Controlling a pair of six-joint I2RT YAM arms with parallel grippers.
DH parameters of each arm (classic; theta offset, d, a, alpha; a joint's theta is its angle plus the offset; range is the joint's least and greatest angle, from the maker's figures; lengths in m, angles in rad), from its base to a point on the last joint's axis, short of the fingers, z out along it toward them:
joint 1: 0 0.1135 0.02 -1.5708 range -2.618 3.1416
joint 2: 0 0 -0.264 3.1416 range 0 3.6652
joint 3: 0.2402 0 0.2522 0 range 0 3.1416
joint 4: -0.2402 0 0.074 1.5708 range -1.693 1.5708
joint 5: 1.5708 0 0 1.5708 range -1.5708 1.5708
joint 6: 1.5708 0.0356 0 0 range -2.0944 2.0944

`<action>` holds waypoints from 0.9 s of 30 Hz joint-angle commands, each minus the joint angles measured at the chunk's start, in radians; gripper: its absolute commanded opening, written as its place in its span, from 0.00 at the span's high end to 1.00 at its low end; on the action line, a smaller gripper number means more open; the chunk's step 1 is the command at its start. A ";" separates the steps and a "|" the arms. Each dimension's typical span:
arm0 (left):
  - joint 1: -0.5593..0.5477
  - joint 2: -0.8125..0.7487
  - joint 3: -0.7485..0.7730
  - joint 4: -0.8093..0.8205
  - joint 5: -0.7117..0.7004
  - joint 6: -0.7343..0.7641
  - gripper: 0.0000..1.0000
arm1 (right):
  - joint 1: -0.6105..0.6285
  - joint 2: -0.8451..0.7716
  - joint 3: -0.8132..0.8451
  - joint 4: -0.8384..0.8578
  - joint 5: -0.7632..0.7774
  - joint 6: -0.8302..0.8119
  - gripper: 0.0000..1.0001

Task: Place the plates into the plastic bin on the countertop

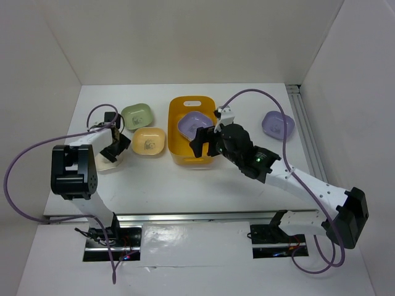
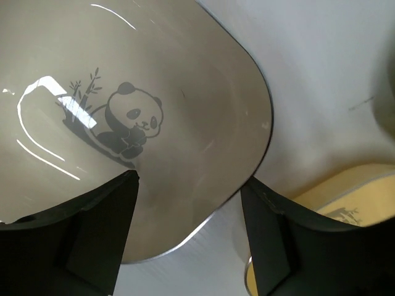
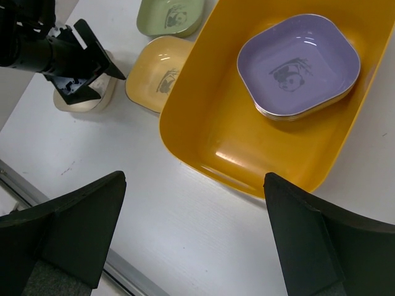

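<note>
The yellow-orange plastic bin (image 1: 182, 112) stands mid-countertop and holds a lavender plate (image 1: 194, 125) on top of a small stack at its far end (image 3: 299, 65). My right gripper (image 1: 202, 143) hovers open and empty above the bin's near end (image 3: 194, 234). My left gripper (image 1: 114, 143) is open low over a cream plate (image 2: 136, 117) with a panda print, one finger over the plate's inside and the other outside its rim. A yellow plate (image 1: 149, 141) and a green plate (image 1: 137, 115) lie left of the bin. Another lavender plate (image 1: 278, 125) lies at the right.
White walls bound the countertop (image 1: 185, 185) on the left, back and right. A metal rail (image 1: 305, 117) runs along the right wall. The yellow plate (image 2: 352, 197) lies close beside the left gripper's outer finger. The bin's near half (image 3: 247, 142) holds nothing.
</note>
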 commanded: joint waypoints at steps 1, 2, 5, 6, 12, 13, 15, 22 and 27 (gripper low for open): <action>0.028 0.050 0.024 0.025 -0.006 -0.051 0.22 | 0.017 0.010 0.008 0.069 -0.015 -0.015 0.00; 0.028 0.059 0.024 0.025 -0.006 -0.062 0.23 | 0.017 0.010 0.008 0.069 -0.015 -0.015 0.00; 0.048 0.073 -0.005 -0.008 -0.015 -0.122 0.38 | 0.017 0.010 0.008 0.058 -0.003 -0.015 0.00; 0.048 0.073 -0.016 -0.008 -0.024 -0.136 0.40 | 0.017 0.010 0.008 0.058 -0.003 -0.015 0.00; 0.109 -0.025 -0.106 -0.054 -0.034 -0.217 1.00 | 0.026 -0.010 0.017 0.037 0.008 0.008 0.00; 0.124 -0.053 -0.097 -0.071 -0.034 -0.217 1.00 | 0.026 -0.019 0.017 0.037 0.008 0.008 0.00; 0.124 -0.080 -0.062 -0.184 -0.064 -0.239 1.00 | 0.035 -0.028 0.017 0.026 0.019 0.017 0.00; 0.043 -0.385 0.107 -0.303 -0.061 -0.162 1.00 | 0.035 -0.131 -0.036 -0.024 0.081 0.070 0.00; -0.116 -0.484 0.277 -0.282 0.069 -0.064 1.00 | 0.045 -0.207 -0.122 -0.122 0.306 0.165 0.00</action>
